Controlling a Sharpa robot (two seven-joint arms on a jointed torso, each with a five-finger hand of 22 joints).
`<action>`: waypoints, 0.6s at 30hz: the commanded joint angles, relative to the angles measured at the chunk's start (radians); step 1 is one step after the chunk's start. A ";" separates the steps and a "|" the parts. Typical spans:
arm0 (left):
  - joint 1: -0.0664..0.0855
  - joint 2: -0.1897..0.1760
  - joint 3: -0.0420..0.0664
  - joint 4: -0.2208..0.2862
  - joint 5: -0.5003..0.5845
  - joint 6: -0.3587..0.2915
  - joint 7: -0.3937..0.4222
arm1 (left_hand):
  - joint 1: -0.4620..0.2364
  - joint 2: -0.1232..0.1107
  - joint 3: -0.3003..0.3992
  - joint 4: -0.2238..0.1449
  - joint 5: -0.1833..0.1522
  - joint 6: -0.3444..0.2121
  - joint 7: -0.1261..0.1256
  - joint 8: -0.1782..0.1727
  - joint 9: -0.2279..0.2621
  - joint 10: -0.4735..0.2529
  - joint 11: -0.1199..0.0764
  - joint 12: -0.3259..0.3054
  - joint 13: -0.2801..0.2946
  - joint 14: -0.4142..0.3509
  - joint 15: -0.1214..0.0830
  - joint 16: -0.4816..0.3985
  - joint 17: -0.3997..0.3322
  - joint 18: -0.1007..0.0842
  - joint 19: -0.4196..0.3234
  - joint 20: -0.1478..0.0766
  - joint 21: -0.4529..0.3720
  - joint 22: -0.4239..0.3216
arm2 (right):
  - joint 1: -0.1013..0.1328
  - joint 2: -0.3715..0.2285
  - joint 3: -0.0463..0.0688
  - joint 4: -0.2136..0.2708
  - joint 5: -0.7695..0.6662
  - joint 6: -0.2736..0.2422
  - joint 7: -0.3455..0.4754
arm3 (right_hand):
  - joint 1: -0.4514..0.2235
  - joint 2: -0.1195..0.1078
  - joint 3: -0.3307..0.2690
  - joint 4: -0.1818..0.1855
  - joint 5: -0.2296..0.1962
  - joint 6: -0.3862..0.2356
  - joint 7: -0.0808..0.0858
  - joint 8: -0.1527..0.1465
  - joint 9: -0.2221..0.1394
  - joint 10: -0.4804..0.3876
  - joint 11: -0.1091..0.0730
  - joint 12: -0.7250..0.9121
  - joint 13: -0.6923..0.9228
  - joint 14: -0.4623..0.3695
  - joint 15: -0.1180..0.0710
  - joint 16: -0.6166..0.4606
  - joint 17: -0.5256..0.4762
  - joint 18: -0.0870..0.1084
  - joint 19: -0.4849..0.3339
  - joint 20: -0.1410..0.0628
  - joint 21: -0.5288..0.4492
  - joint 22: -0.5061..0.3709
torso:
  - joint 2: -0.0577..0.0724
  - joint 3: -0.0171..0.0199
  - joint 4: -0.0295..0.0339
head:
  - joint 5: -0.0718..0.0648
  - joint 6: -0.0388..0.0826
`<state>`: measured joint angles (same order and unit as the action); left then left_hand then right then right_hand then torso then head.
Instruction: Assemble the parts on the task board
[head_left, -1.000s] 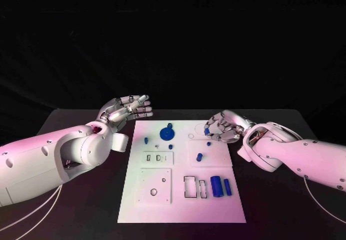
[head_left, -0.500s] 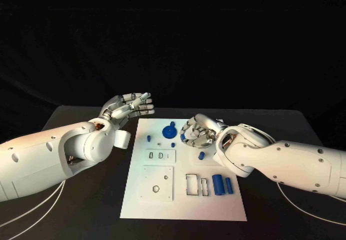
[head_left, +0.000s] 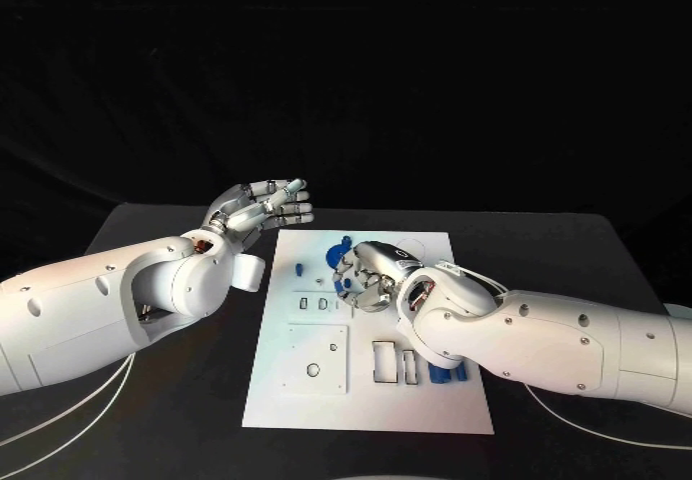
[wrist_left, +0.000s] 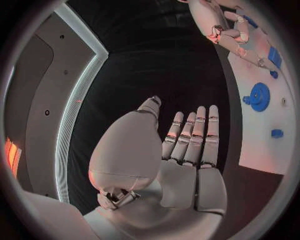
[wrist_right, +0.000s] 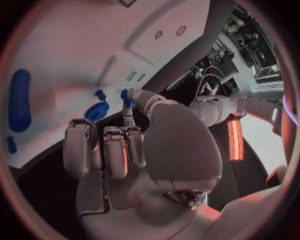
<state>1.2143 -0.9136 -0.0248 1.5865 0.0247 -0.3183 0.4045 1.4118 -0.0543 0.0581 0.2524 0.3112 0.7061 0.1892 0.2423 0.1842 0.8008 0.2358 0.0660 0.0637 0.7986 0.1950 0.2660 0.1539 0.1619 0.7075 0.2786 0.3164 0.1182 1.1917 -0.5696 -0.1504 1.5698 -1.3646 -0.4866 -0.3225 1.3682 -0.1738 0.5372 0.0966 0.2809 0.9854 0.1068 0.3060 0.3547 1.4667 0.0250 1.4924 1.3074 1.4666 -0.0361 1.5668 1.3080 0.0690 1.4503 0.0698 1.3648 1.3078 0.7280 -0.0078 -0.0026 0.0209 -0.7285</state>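
Task board is laid mid-tabletop, long side running from near edge to far edge. Loose blue parts are seen across it: a disc-shaped part near the board's far edge, small pegs by the far-left area, and cylinders near the near-right corner, partly hidden by the right arm. Rectangular slots beside the cylinders and the round holes on the near-left plate are seen unfilled.

A small blue part is pinched at the fingertips of the right hand, which is held over the board's far-middle area, close to the disc. In the right wrist view the pinched part is seen well above the board surface, beside the disc.

The left hand is raised off the board's far-left corner, fingers straight and together, nothing grasped.

Progress is judged early: most parts lie loose, most recesses are open, and one part is in hand for placement. Seating of that part, then the cylinders and pegs, is judged left to do.
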 joint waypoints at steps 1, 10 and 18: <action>0.000 0.002 0.001 0.003 -0.001 0.015 0.000 | 0.002 0.005 -0.004 0.001 -0.003 -0.007 0.080 0.006 0.001 -0.006 0.001 -0.003 -0.001 -0.008 0.000 -0.005 0.000 0.003 -0.007 0.004 -0.005 -0.001 | -0.009 0.013 0.000 -0.005 -0.062 -0.003 -0.021 | -0.017 -0.003 0.006 0.001 0.000 0.004 0.000 0.010 0.039 0.017 0.002 -0.004 0.146 0.104 -0.003 0.004 0.263 -0.013 0.007 -0.002 0.000 0.098 | 0.000 0.0002 0.0003 | 0.000 -0.004; 0.000 0.004 0.001 0.003 -0.001 0.017 -0.002 | 0.003 0.005 -0.005 0.001 -0.004 -0.007 0.080 0.006 0.002 -0.006 0.001 -0.003 -0.001 -0.009 0.000 -0.006 0.001 0.003 -0.007 0.004 -0.005 -0.002 | -0.033 0.040 -0.001 -0.021 -0.075 0.001 -0.024 | -0.041 -0.009 0.007 0.001 -0.020 0.004 -0.002 0.011 0.045 0.018 0.001 -0.003 0.147 0.104 -0.003 0.004 0.263 -0.013 0.008 -0.002 0.000 0.099 | 0.000 0.0014 -0.0010 | 0.003 -0.008; 0.000 0.004 0.001 0.003 -0.001 0.017 -0.004 | 0.003 0.005 -0.005 0.001 -0.004 -0.007 0.080 0.006 0.002 -0.006 0.001 -0.003 -0.001 -0.009 0.000 -0.006 0.001 0.003 -0.007 0.004 -0.005 -0.002 | -0.043 0.055 -0.002 -0.031 -0.081 0.009 -0.030 | -0.062 -0.016 0.004 0.004 -0.036 0.003 -0.004 0.010 0.048 0.018 0.000 -0.003 0.147 0.104 -0.004 0.004 0.263 -0.013 0.009 -0.002 -0.001 0.099 | 0.000 -0.0002 -0.0004 | 0.007 -0.013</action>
<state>1.2143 -0.9116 -0.0249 1.5869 0.0247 -0.3182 0.3987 1.4118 -0.0543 0.0581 0.2524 0.3112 0.7061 0.1892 0.2423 0.1841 0.8008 0.2358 0.0660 0.0637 0.7986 0.1950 0.2660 0.1539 0.1618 0.7076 0.2787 0.3164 0.1183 1.1503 -0.5168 -0.1519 1.5402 -1.4204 -0.4872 -0.3422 1.3145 -0.1901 0.5371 0.0966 0.2490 0.9837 0.1053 0.3141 0.3561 1.4667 0.0250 1.4924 1.3073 1.4666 -0.0361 1.5668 1.3078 0.0690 1.4526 0.0674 1.3648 1.3076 0.7274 -0.0071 -0.0033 0.0262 -0.7398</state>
